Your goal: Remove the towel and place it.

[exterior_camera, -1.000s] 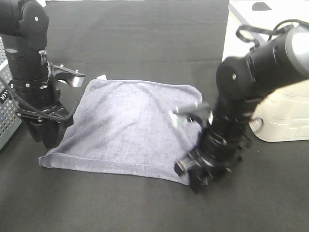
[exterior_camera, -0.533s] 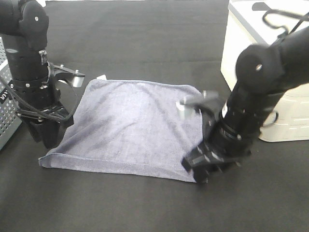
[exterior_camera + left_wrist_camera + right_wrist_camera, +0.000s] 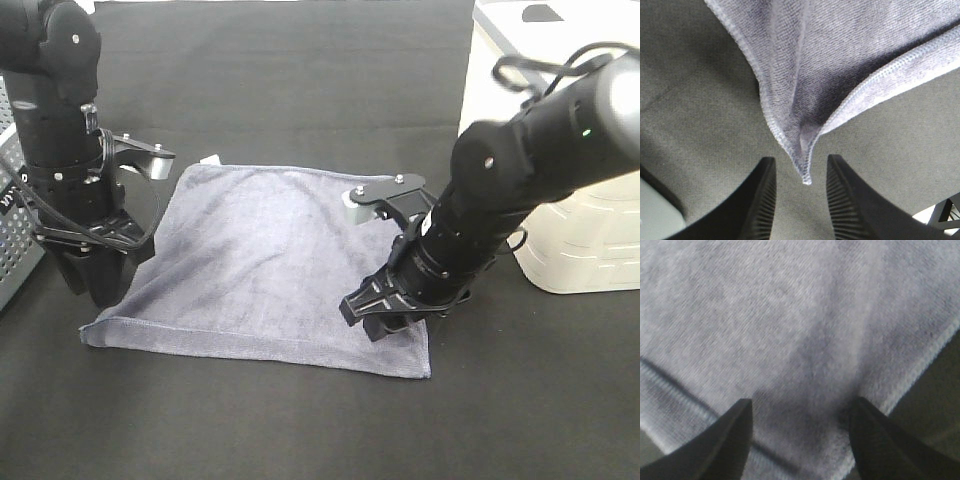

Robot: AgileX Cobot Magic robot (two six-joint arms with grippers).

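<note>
From the high view the left hand's fingers show below that arm's own wrist, which stands upright at the towel's near left corner. The left wrist view also shows the left hand (image 3: 800,167): its two ribbed fingers (image 3: 762,200) are parted, and the hemmed tip of the corner points into the gap with bare table on either side of it, so nothing is gripped. A crease runs up the cloth from that tip. The towel (image 3: 270,260), bluish-grey, lies spread flat on the black table (image 3: 300,80), a small white tag (image 3: 210,160) showing at its far left corner. Its right edge and part of its near right corner are covered by the right arm, which leans in low over the cloth. The right wrist view is close and soft. It shows the right hand (image 3: 801,402) with its fingers spread wide over the towel just inside a stitched hem, holding nothing; whether they touch the cloth cannot be told. A cream-coloured bin (image 3: 560,150) stands on the table to the right of the towel and is cut off by the frame. A perforated grey box (image 3: 12,240) is only partly seen at the left edge, behind the left arm.
</note>
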